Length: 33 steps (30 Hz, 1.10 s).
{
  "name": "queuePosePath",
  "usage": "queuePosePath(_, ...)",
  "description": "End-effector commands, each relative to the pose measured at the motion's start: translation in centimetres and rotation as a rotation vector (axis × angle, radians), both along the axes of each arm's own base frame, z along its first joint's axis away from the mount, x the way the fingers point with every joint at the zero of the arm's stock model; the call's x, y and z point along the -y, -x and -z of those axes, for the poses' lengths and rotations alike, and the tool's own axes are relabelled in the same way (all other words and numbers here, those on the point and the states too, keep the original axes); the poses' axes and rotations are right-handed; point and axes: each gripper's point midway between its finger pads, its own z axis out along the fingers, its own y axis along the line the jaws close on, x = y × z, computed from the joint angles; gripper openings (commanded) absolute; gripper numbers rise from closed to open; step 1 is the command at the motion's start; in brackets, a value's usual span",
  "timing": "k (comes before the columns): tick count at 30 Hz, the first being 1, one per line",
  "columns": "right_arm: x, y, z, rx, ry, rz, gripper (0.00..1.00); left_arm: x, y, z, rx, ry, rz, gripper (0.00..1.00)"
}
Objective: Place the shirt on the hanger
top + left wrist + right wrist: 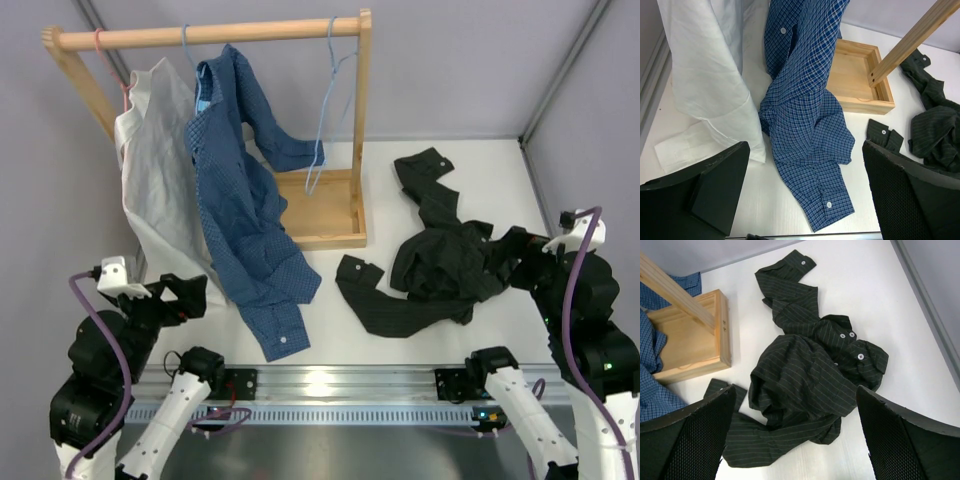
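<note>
The black pinstriped shirt (440, 265) lies crumpled on the white table, right of the rack, with one sleeve stretched toward the back and one cuff (358, 272) at its left. My right gripper (522, 255) hovers open at the shirt's right edge. In the right wrist view the shirt (810, 385) lies below and between the spread fingers of the right gripper (795, 390), untouched. The light-blue hanger (321, 130) hangs bare from the right end of the rack's rod. My left gripper (195, 292) is open at the near left, and the left gripper (805, 150) is to the left of the blue shirt.
A wooden rack (210, 35) with a box base (320, 210) stands at the back left. It carries a white shirt (150, 170) and a blue checked shirt (240, 200) whose sleeve trails onto the table. A metal rail (330, 385) runs along the near edge.
</note>
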Motion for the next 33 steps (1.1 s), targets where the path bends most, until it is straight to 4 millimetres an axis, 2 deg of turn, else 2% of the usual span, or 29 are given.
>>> queuePosePath(1,1.1,0.2,-0.6,0.02,-0.003,0.065,0.99,0.3,-0.3,-0.8,0.043,0.023,0.011,0.98)
queuePosePath(6,-0.1,-0.5,0.5,-0.012,-0.033,0.017,0.99,2.4,-0.8,0.2,0.03,0.091,0.091,0.98)
queuePosePath(9,-0.4,-2.0,1.8,-0.05,-0.043,0.026,0.99,4.1,-0.9,0.3,0.042,0.145,0.168,0.98)
queuePosePath(10,-0.7,-2.5,2.7,-0.076,-0.044,0.02,0.99,4.6,-1.3,1.3,0.019,0.151,0.18,0.98)
queuePosePath(12,-1.6,-4.1,4.2,-0.149,-0.061,-0.003,0.99,5.2,-1.7,1.8,0.026,0.161,0.205,0.98)
queuePosePath(13,-1.9,-5.2,5.7,-0.208,-0.058,0.001,1.0,5.5,-2.3,3.1,0.001,0.159,0.207,0.98)
queuePosePath(15,-1.4,-7.0,6.8,-0.237,-0.053,0.056,0.99,6.3,-2.7,3.6,0.004,0.171,0.241,0.98)
queuePosePath(16,-1.1,-8.4,8.7,-0.311,-0.028,0.085,0.99,6.5,-2.7,4.0,-0.005,0.171,0.249,0.98)
queuePosePath(19,1.9,-11.0,10.5,-0.38,0.023,0.242,0.99,6.4,-2.6,3.8,0.006,0.167,0.247,0.98)
queuePosePath(20,2.6,-12.2,12.5,-0.449,0.033,0.268,0.99,6.5,-2.6,4.0,0.002,0.165,0.253,0.98)
queuePosePath(21,3.1,-13.0,13.2,-0.463,0.017,0.283,1.0,6.5,-2.5,4.2,-0.001,0.166,0.259,0.98)
queuePosePath(22,4.9,-14.4,14.3,-0.481,-0.012,0.335,0.99,6.8,-2.5,4.3,-0.007,0.164,0.272,0.98)
queuePosePath(24,5.9,-15.8,14.7,-0.478,-0.044,0.36,0.99,6.9,-2.4,4.5,-0.013,0.162,0.283,0.98)
queuePosePath(25,6.6,-16.4,15.7,-0.496,-0.044,0.38,0.98,7.0,-2.4,4.6,-0.016,0.158,0.29,0.98)
queuePosePath(27,7.0,-17.1,16.4,-0.513,-0.043,0.386,0.99,7.2,-2.4,4.7,-0.019,0.158,0.299,0.98)
queuePosePath(28,7.0,-17.5,17.9,-0.555,-0.041,0.382,0.99,7.2,-2.4,4.7,-0.02,0.157,0.304,0.98)
queuePosePath(30,5.6,-18.1,19.9,-0.592,-0.079,0.306,0.99,7.4,-2.4,4.8,-0.027,0.158,0.307,0.98)
queuePosePath(31,4.4,-17.8,22.6,-0.647,-0.11,0.247,0.99,7.4,-2.5,4.9,-0.032,0.156,0.307,0.98)
queuePosePath(32,2.5,-18.8,23.3,-0.627,-0.171,0.141,0.99,7.5,-2.5,4.9,-0.036,0.157,0.31,0.97)
queuePosePath(33,1.7,-18.7,24.3,-0.639,-0.195,0.1,0.99,7.5,-2.6,5.0,-0.04,0.154,0.313,0.97)
